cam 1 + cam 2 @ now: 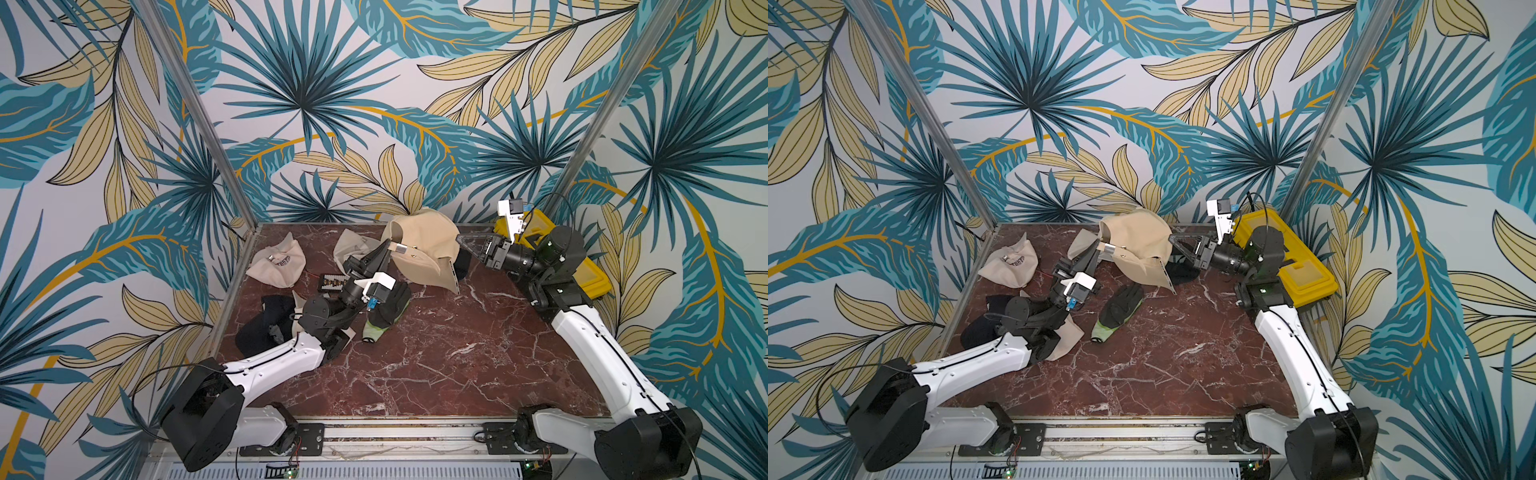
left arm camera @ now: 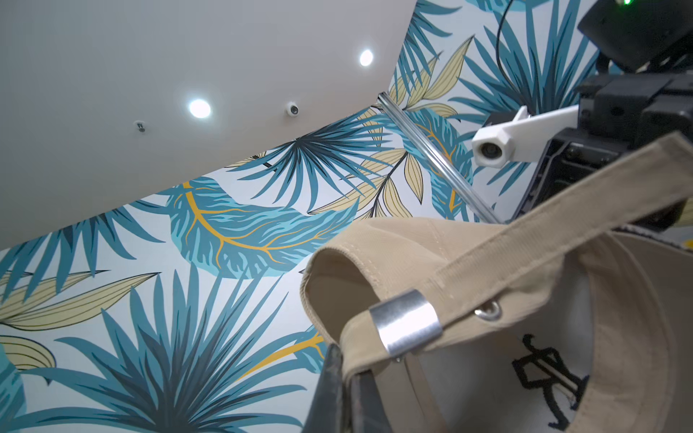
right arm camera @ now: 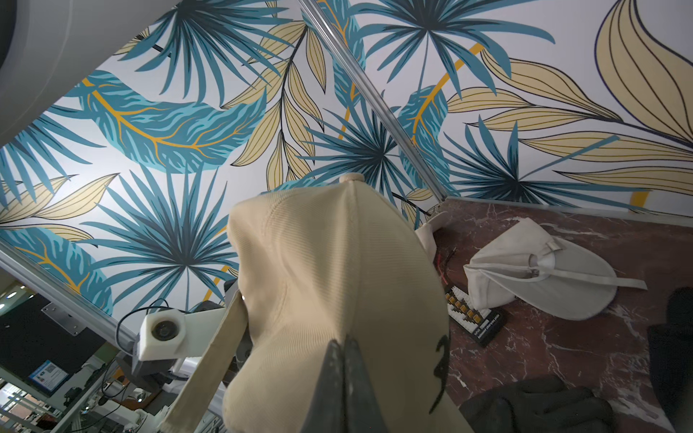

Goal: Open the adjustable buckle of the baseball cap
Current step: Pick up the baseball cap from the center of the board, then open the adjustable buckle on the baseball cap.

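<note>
- Both your arms hold the beige baseball cap (image 1: 424,243) clear of the marble table (image 1: 457,353), toward its back edge. The crown is up and the brim slants down toward the tabletop.
- Your left gripper (image 1: 386,248) is clenched on the strap (image 2: 562,210) just below the metal buckle (image 2: 405,322). In the left wrist view the strap's tail runs free from the buckle, away from the closed fingers (image 2: 328,397).
- Your right gripper (image 3: 347,346) is pinched tight on the cap's front panel, beside the black embroidery and on the far side from the buckle.
- The buckle wraps the strap at the cap's back opening, with a small eyelet just beside it.
- Right behind your left gripper lies a second beige cap (image 1: 345,245), partly hidden by the fingers.
- A white cap with dark lettering (image 1: 276,262) rests near the table's back left corner, with a small black connector board (image 1: 332,284) between it and your left wrist.
- A dark cap (image 1: 266,316) sits at the left edge, largely covered by your left arm.
- A black-and-green glove (image 1: 1121,309) lies flat just beside your left wrist, below the raised cap.
- A yellow case (image 1: 1308,272) stands off the table's right side, behind your right arm.
- Something dark (image 1: 1183,268) sits on the table under the brim, but you cannot tell what it is.
</note>
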